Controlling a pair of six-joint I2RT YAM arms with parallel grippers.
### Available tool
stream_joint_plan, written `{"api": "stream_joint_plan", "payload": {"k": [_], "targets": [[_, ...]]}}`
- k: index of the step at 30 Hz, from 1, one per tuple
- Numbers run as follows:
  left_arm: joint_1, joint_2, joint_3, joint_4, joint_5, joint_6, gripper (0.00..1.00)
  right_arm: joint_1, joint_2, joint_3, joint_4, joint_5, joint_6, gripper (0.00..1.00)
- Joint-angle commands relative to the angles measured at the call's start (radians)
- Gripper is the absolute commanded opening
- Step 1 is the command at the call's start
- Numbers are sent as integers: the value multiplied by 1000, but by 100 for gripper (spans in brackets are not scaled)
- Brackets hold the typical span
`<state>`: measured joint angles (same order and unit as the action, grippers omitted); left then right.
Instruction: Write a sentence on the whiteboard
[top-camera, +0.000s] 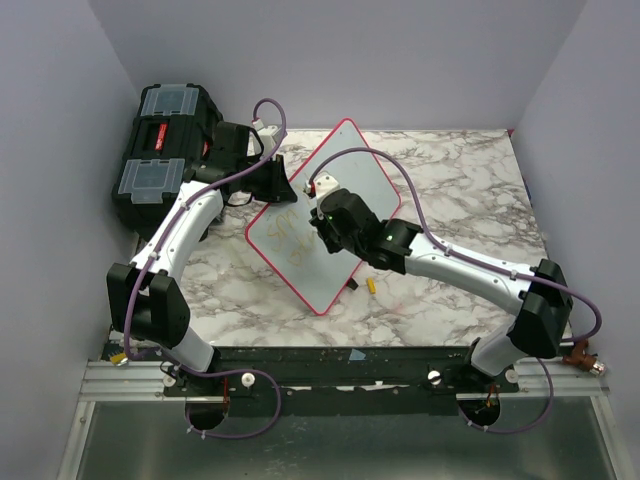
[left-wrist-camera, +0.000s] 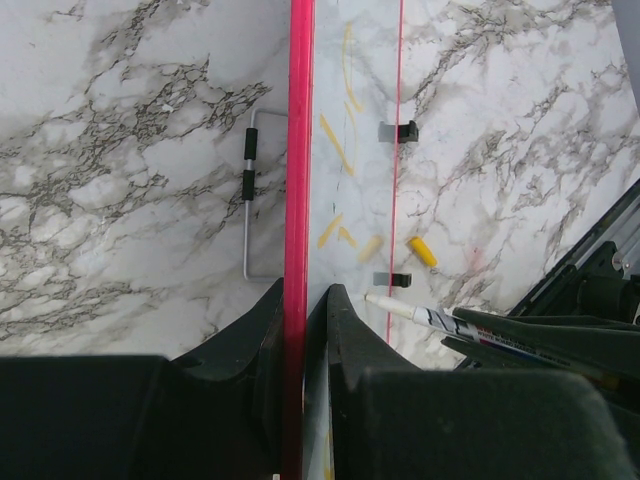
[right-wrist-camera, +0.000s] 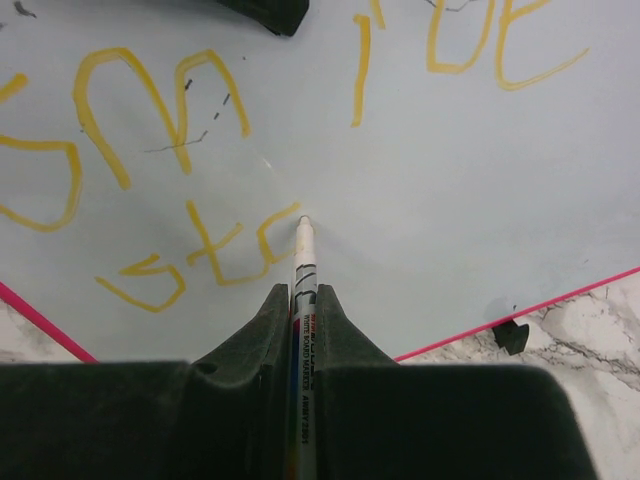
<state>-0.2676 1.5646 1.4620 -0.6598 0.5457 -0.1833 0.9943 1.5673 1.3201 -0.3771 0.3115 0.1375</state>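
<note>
**Marker tip on the board, both grippers pinching**

Nearest to me, the right wrist view shows what the overhead one cannot. The right gripper (right-wrist-camera: 303, 295) is pressed together on a white marker (right-wrist-camera: 303, 262), whose tip rests on the whiteboard (right-wrist-camera: 450, 190) at the end of the lower yellow line. The sentence (right-wrist-camera: 359, 70) runs in two lines across the white face, and I cannot read it with certainty. A black clip (right-wrist-camera: 510, 335) sits on the pink frame at the board's edge.

The left wrist view sees the whiteboard almost edge-on. The left gripper (left-wrist-camera: 305, 295) is clamped on the pink frame (left-wrist-camera: 298, 150), one finger on each side. A bent wire loop (left-wrist-camera: 248, 190) with black sleeves lies on the marble just beside the board. On the board's other side a small yellow cap (left-wrist-camera: 422, 251) lies near its edge.

From above, the whiteboard sits cornerwise in the middle of the marble-patterned table (top-camera: 460, 180). The right gripper is over its centre and the left gripper at its upper left edge. Beyond the board's left corner stands a black toolbox (top-camera: 165, 140) against plain pale walls.
</note>
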Motion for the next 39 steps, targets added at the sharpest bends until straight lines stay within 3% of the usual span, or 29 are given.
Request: {"api": "stream_joint_plan", "payload": {"k": [1,39], "targets": [[-18,-7,-18,-26,-82,85,0,5,14,15,132,-101,17,1],[-18,-36,-23,-38,-91,86,0,5,-19,-145,43,27,95,1]]}}
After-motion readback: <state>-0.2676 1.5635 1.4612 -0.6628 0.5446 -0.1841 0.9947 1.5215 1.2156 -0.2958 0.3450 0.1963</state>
